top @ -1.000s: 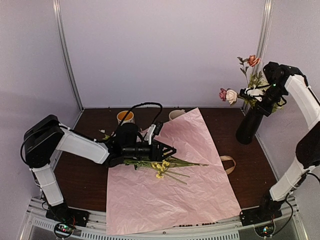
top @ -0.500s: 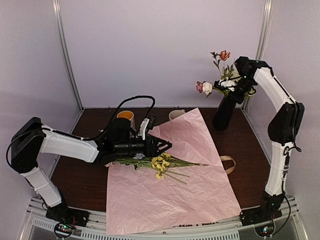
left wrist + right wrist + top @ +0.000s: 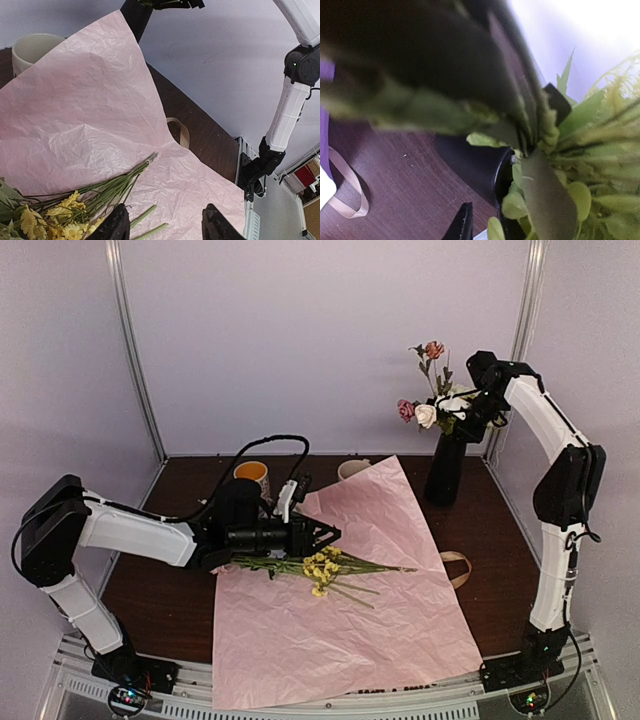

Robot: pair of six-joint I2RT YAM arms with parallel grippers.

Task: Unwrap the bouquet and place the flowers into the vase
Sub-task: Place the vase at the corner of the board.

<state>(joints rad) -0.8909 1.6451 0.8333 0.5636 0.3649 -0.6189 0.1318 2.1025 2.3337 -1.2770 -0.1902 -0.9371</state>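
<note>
Find the vase (image 3: 445, 472) upright near the far right corner of the table (image 3: 500, 580), holding flowers (image 3: 417, 415) in pink, white and peach that lean left over the table. Note the right end effector (image 3: 468, 412) reaching in from the right among the stems just above the vase mouth. Cannot tell how wide it stands, with its own camera smothered in blurred leaves and the overhead view too small. Near the middle of the table, see the left end effector (image 3: 165, 227) held low, fingers (image 3: 116, 226) parted to a middling gap, gripping nothing, with pink paper (image 3: 340, 620) and green stems showing between them. Just beside that gap, see the yellow sprigs (image 3: 320, 568) lying flat on the paper, cut ends pointing toward the right edge, leaves tucked under the left wrist. As for the paper: crinkled, spread from the far edge down past the near edge, covering most of the middle. At the far edge, find a cream mug (image 3: 352, 469) half hidden behind the paper's far corner. To its left, find an orange-lined mug (image 3: 251, 474) close behind the left arm, with that arm's black cable (image 3: 285, 445) looping above it. On bare wood at the paper's right edge, between vase and near right corner, spot a beige ribbon (image 3: 455, 568) loop.
</note>
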